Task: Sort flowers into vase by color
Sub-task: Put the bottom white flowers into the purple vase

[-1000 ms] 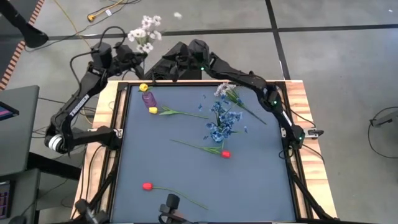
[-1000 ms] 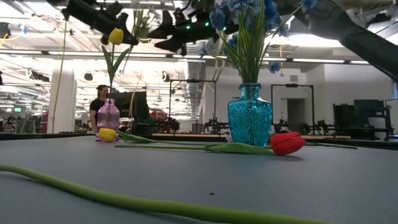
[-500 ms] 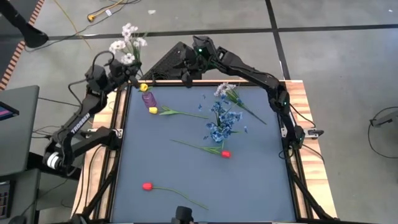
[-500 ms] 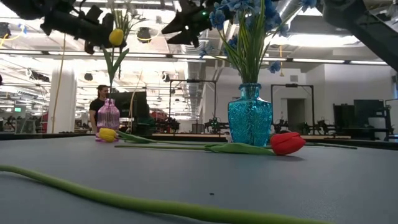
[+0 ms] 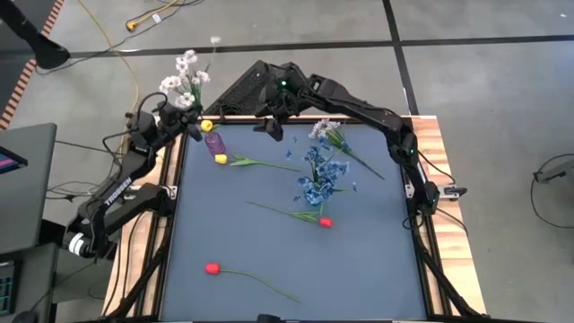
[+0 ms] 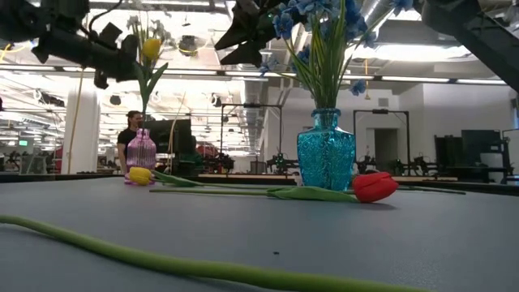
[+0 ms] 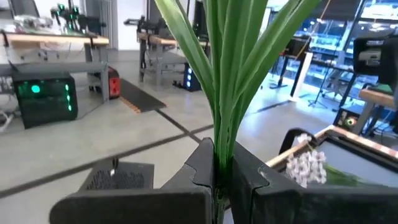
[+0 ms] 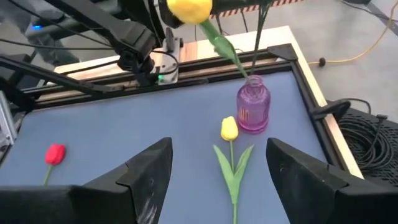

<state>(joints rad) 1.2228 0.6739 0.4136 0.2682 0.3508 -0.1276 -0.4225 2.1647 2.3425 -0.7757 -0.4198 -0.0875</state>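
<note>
A: Far left, the left end effector (image 7: 221,177) is clamped on the white-lavender bunch (image 5: 184,72), held off the tabletop's (image 5: 359,260) far-left corner.

B: Only its wrist view shows the pinched stems. Half a second ago the bunch sat slightly higher.

A: The purple vase (image 8: 253,111) holds one yellow bud (image 8: 189,9); another (image 8: 229,128) lies beside it. The blue vase (image 6: 326,159) holds blue sprigs (image 5: 321,169).

B: The right end effector (image 8: 217,162) hovers above, fingers apart.

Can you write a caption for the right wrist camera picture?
Open right gripper hovers over a yellow tulip lying beside the purple vase.
</note>
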